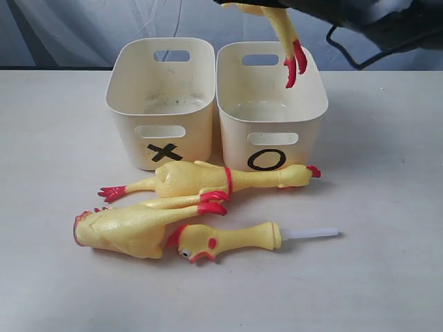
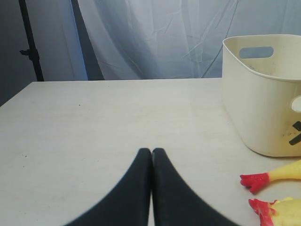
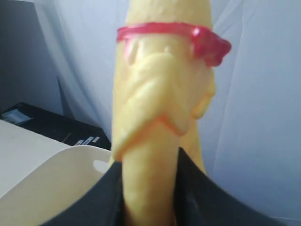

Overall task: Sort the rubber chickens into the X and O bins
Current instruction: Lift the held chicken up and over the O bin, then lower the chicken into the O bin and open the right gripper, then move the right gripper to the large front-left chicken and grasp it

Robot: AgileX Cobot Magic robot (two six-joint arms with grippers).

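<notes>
Rubber chicken hangs feet-down over the O bin, pinched at its body by the right gripper. Being long and springy, it may catch the rim or bounce out if dropped. The left gripper sits closed, empty.

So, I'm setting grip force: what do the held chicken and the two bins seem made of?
Held chicken: likely soft rubber or vinyl, slightly glossy, moulded creases, red neck band. X bin and O bin: probably rigid moulded plastic, satin cream, thin rounded walls, cut handle slots.
</notes>
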